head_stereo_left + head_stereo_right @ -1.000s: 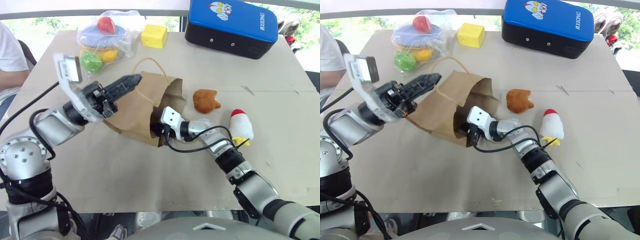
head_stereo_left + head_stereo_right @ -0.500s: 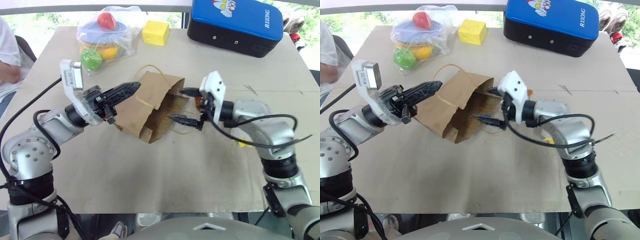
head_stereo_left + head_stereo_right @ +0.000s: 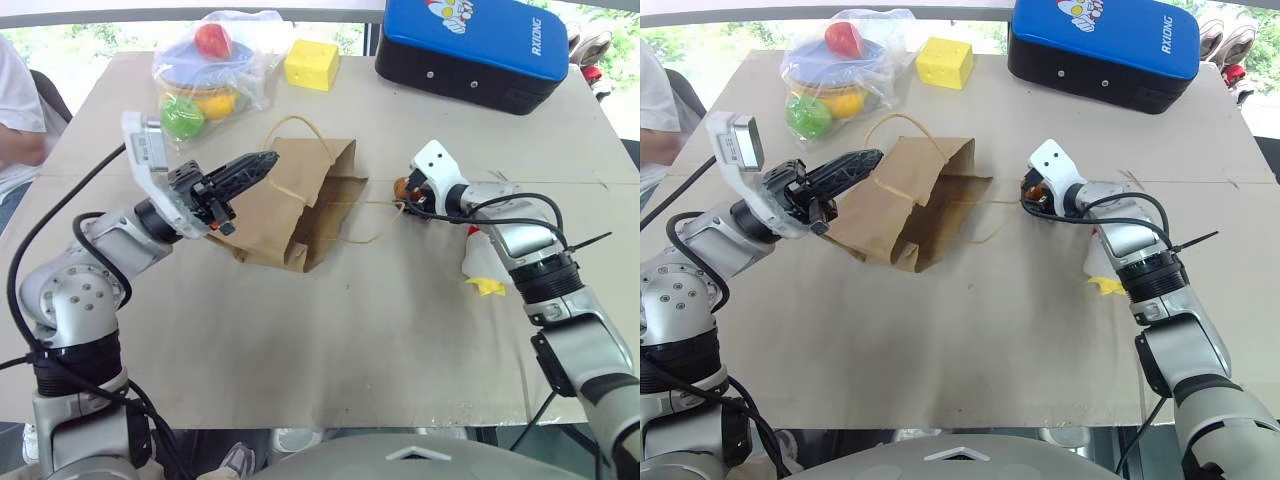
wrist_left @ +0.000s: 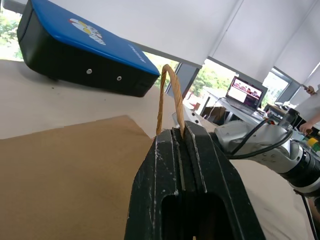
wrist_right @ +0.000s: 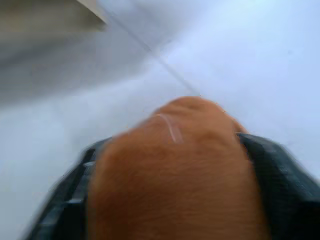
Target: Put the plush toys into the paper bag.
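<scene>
The brown paper bag (image 3: pixel 300 200) lies on its side mid-table, mouth towards the right. My left gripper (image 3: pixel 262 160) is shut on one of its cord handles (image 4: pixel 162 95), pinched between the fingertips (image 4: pixel 170 137). The other handle loop lies loose on the table towards the right. My right gripper (image 3: pixel 403 190) is at the orange-brown plush toy (image 5: pixel 175 165), right of the bag, with a black finger (image 5: pixel 270 170) pressed to each side of it. The white chicken plush (image 3: pixel 477 262) with yellow feet lies further right, partly hidden behind my right forearm.
A blue-and-black case (image 3: pixel 465 45) stands at the back right. A yellow cheese-like block (image 3: pixel 309 63) and a clear plastic bag of colourful toys (image 3: pixel 205 70) sit at the back left. A person's arm (image 3: pixel 15 110) is at the left edge.
My right gripper left the bag's mouth, swung right with its jaws wide, and now closes around the orange-brown toy. The bag has sagged flatter. The left gripper keeps its hold on the handle.
</scene>
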